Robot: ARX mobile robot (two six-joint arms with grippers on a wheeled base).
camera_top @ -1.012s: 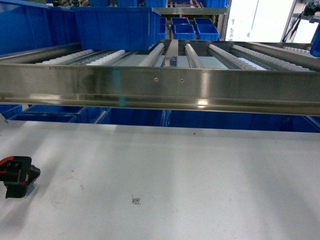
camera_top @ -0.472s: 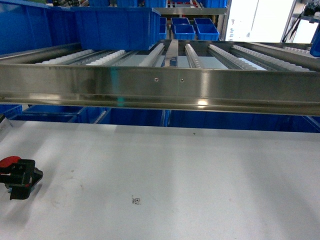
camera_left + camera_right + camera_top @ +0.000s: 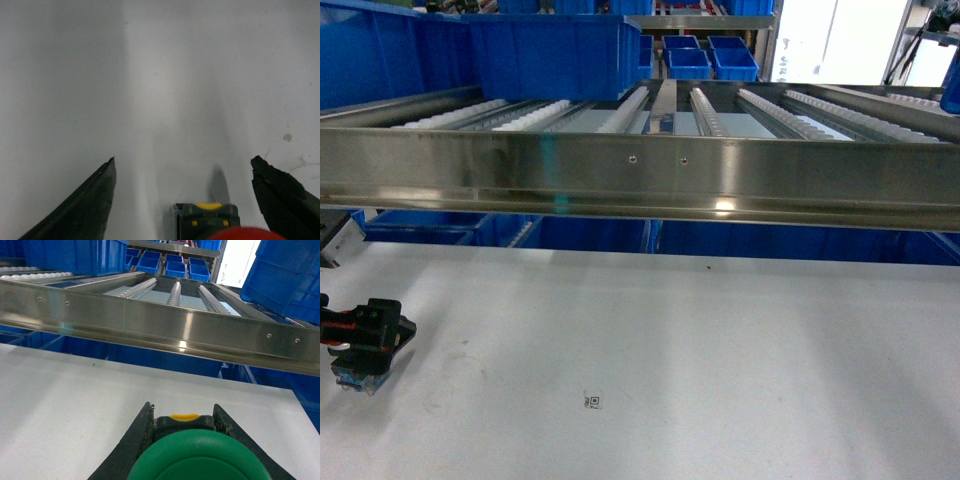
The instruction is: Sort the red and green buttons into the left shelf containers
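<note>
on the table, red button (image 3: 235,233) sits between the released left end effector (image 3: 185,200) fingers.

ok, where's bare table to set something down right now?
Most of the white table is bare: everything from the red button at the left edge across to the right edge, bar a small square marker. At the back, the steel shelf rail overhangs the far edge, so clearance looks tight.

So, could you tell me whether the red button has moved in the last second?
No: the red button hasn't moved; only the left gripper has.
</note>
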